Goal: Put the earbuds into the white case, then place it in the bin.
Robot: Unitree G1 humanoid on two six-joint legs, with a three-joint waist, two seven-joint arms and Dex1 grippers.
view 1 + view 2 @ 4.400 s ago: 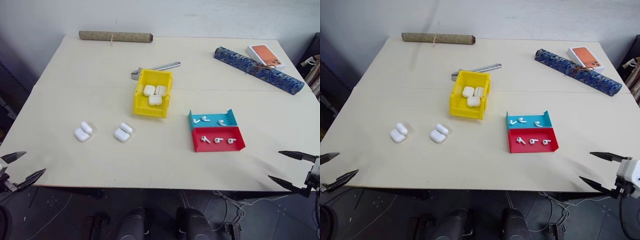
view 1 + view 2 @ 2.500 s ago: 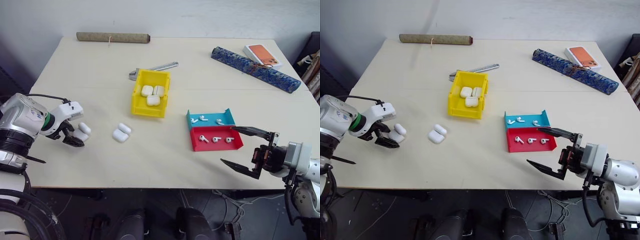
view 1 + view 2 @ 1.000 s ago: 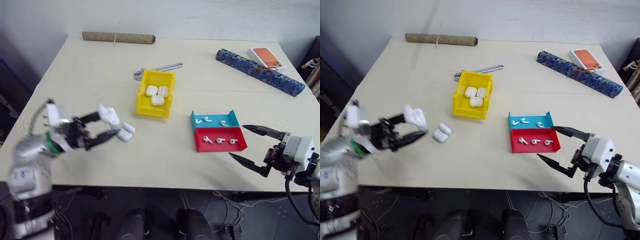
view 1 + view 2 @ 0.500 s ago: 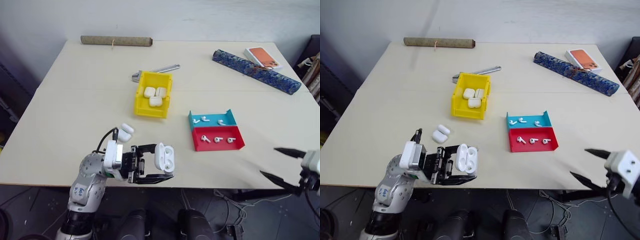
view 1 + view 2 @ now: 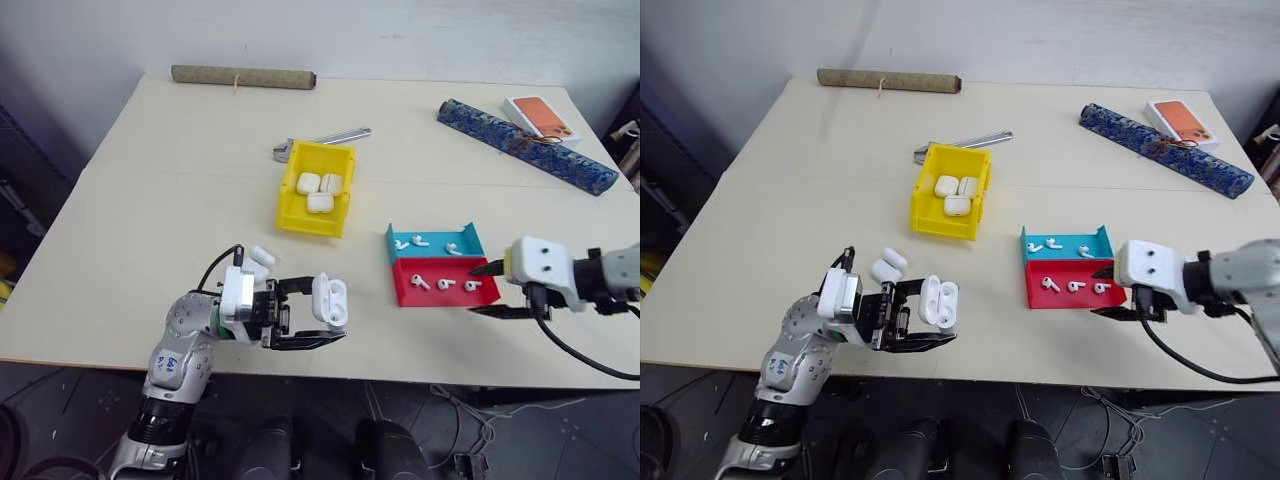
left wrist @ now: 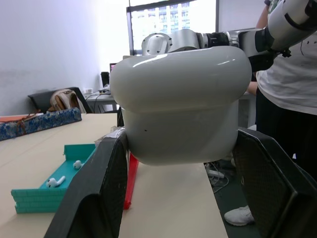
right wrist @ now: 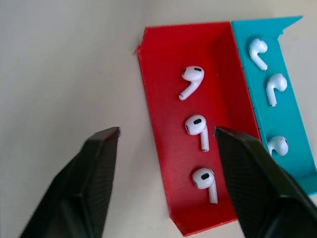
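The left claw (image 5: 318, 322) pinches the open white case (image 5: 331, 300) over the bench (image 5: 180, 190); the right claw (image 7: 163, 163), spread, must drop onto the earbuds (image 7: 197, 124) in the red tray (image 7: 163, 94).

Office: high-rise window (image 6: 173, 20), desks

A pale cream worktop (image 5: 180, 200) stands against a plain white wall (image 5: 400, 35). Below its near edge lies a dark floor (image 5: 60, 400) with loose cables (image 5: 1120, 420). The left wrist view shows a bright window (image 6: 171, 20) with buildings outside, a light wall (image 6: 49, 44), and a person (image 6: 287, 114) standing beside the worktop.
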